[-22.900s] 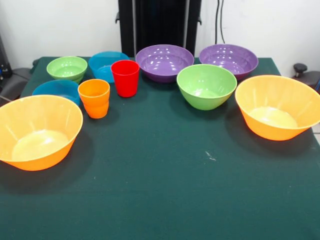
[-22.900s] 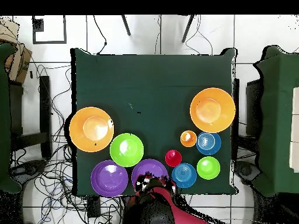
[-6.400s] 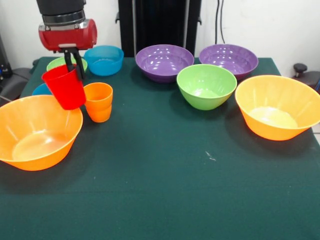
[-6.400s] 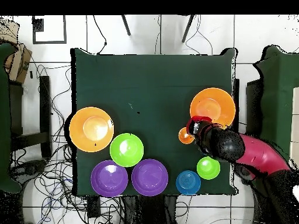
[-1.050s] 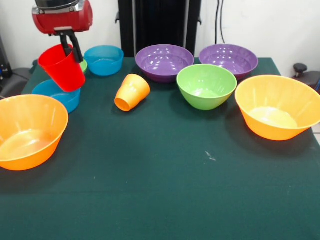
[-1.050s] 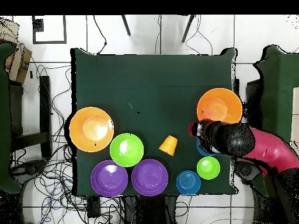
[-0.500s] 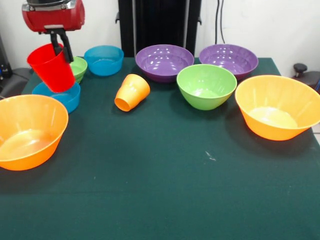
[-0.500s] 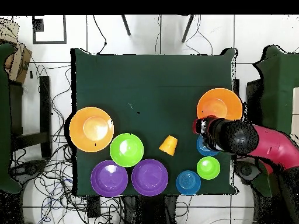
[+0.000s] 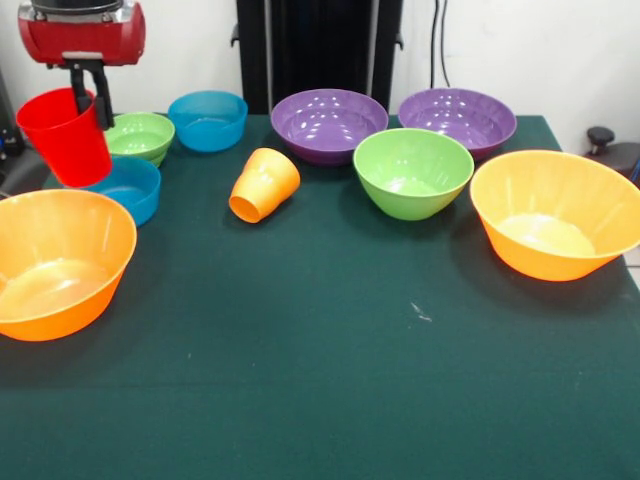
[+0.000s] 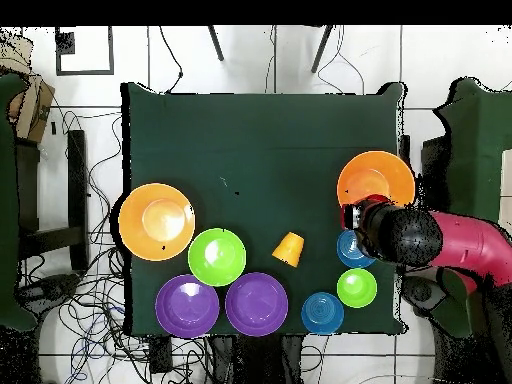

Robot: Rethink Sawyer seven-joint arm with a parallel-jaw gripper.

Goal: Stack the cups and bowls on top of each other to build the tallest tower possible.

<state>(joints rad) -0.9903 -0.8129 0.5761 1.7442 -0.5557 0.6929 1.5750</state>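
Two large orange bowls (image 9: 556,212) (image 9: 55,262) at opposite bench edges, both empty. Purple bowls (image 9: 329,124) (image 9: 457,119), green bowls (image 9: 413,171) (image 9: 138,136), blue bowls (image 9: 209,118) (image 9: 126,187) likewise empty. Orange cup (image 9: 264,184) tipped over, mid-bench. Red cup (image 9: 65,136) glossy, tilted, clamped at rim by fingers (image 9: 87,92), aloft over bench corner.

Red cup (image 9: 66,137), orange cup (image 9: 263,184)

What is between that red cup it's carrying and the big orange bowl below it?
Nothing visible. The red cup, held in the gripper, hangs above the large orange bowl; the small blue bowl sits behind, off the path.
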